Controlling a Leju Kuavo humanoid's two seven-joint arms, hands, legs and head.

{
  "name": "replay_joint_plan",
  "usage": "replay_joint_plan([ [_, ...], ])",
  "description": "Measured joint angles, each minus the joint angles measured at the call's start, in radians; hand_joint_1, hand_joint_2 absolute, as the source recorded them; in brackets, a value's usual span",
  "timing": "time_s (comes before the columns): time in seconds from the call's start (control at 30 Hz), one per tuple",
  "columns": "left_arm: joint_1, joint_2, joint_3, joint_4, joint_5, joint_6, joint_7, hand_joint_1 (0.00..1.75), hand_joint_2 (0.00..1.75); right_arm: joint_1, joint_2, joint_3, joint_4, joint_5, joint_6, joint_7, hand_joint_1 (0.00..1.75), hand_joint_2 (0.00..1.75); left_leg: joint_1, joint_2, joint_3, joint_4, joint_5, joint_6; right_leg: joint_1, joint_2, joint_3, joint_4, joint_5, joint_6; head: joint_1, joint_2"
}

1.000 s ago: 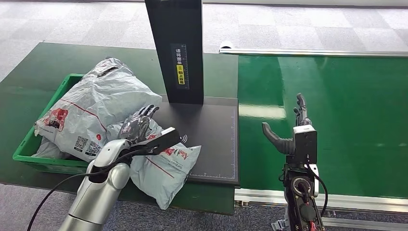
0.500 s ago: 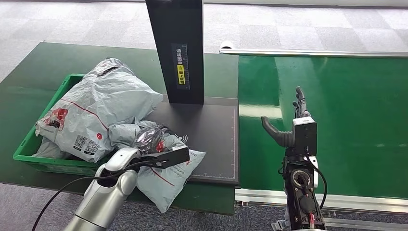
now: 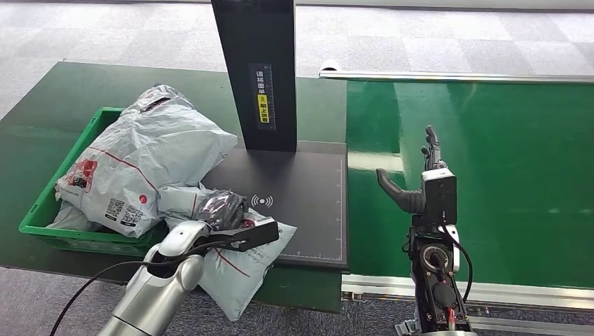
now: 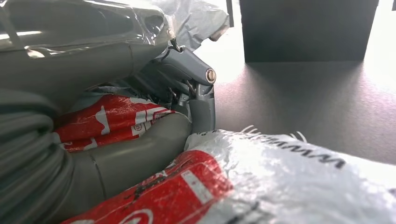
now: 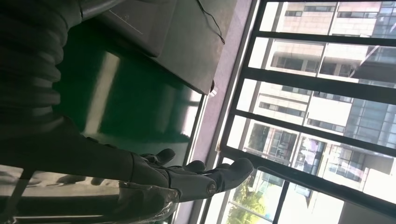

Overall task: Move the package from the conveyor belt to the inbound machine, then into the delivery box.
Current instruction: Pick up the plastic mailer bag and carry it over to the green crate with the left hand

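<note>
A dark green matte surface (image 3: 84,91) spreads beyond and beside the left robot hand (image 3: 218,210), grey checked carpet floor (image 3: 420,38) lies farther off, and tall dark-framed windows (image 5: 317,93) rise past the right robot hand (image 5: 187,177).

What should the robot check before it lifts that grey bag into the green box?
1. Left hand fingers wrapped on the grey package: ok, fingers curl into the plastic.
2. Grip firm enough to lift: cannot tell.
3. Package free of the inbound machine's black plate: not ok, it lies partly on it.
4. Room in the green delivery box: not ok, other packages heap above its rim.
5. Right hand out of the way: ok, open above the conveyor belt.
</note>
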Motion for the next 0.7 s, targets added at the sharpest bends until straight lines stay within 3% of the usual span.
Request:
replay_joint_plan([
  [0.43, 0.035, 0.004, 0.033, -0.078, 0.042, 0.329, -0.141, 1.75, 1.75, -0.002, -0.003, 0.039, 0.055, 0.017, 0.074, 0.053, 0.0, 1.75, 0.0, 0.0, -0.001, 0.0, 0.0, 0.0, 0.0, 0.0, -0.001, 0.0, 0.0, 0.0, 0.0, 0.0],
  [0.63, 0.063, 0.003, 0.052, -0.185, 0.112, 0.597, -0.223, 1.75, 1.75, -0.015, -0.007, 0.068, 0.09, 0.018, 0.088, 0.054, 0.0, 1.75, 0.0, 0.0, -0.001, 0.0, 0.0, 0.0, 0.0, 0.0, -0.001, 0.0, 0.0, 0.0, 0.0, 0.0],
  [0.7, 0.071, 0.003, 0.057, -0.219, 0.124, 0.646, -0.237, 1.75, 1.75, -0.021, -0.008, 0.077, 0.099, 0.018, 0.089, 0.054, 0.0, 1.75, 0.0, 0.0, -0.001, 0.0, 0.0, 0.0, 0.0, 0.0, -0.001, 0.0, 0.0, 0.0, 0.0, 0.0],
])
